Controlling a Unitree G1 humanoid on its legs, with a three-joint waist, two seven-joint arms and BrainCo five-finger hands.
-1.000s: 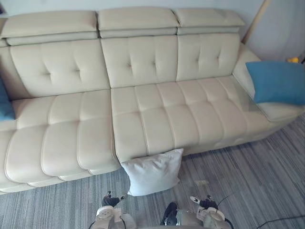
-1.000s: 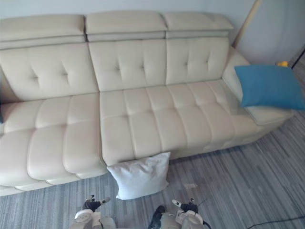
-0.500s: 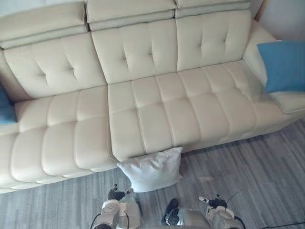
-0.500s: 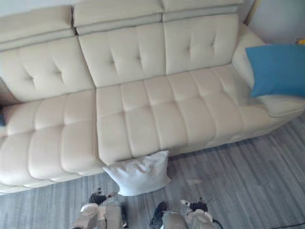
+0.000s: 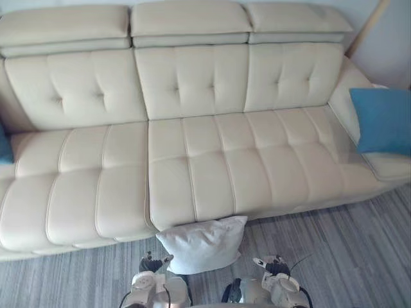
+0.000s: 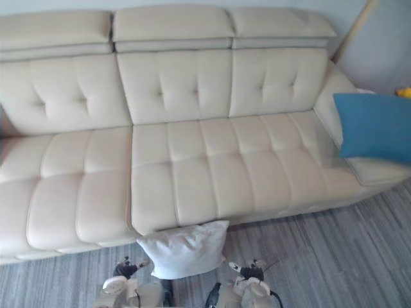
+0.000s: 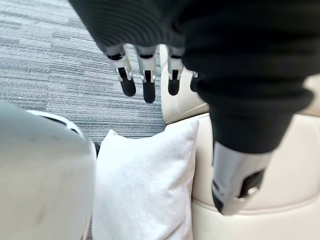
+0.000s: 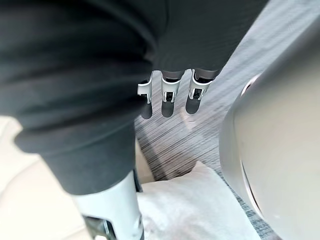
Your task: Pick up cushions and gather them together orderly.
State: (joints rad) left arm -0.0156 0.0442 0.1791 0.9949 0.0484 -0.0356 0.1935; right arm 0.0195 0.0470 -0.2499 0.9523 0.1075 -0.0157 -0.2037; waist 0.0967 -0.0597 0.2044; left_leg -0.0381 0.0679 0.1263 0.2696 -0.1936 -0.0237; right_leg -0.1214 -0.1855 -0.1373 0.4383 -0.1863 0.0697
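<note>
A white cushion (image 5: 202, 244) stands on the floor, leaning against the front of the cream sofa (image 5: 192, 160); it also shows in both wrist views (image 7: 145, 185) (image 8: 195, 200). A blue cushion (image 5: 384, 120) rests on the sofa's right armrest. The edge of another blue cushion (image 5: 4, 146) shows at the sofa's far left. My left hand (image 7: 148, 82) hangs above the floor beside the white cushion, open, fingers straight and holding nothing. My right hand (image 8: 170, 97) hangs on the cushion's other side, open and apart from it.
Grey striped carpet (image 5: 340, 250) runs along the sofa's front. A wooden pole (image 5: 364, 29) leans by the wall at the sofa's right end. A small yellow thing (image 6: 404, 93) lies behind the blue cushion.
The camera has moved, so the whole picture has shifted and the white cushion sits lower in view. The cushions lie where they were, and both hands stay open.
</note>
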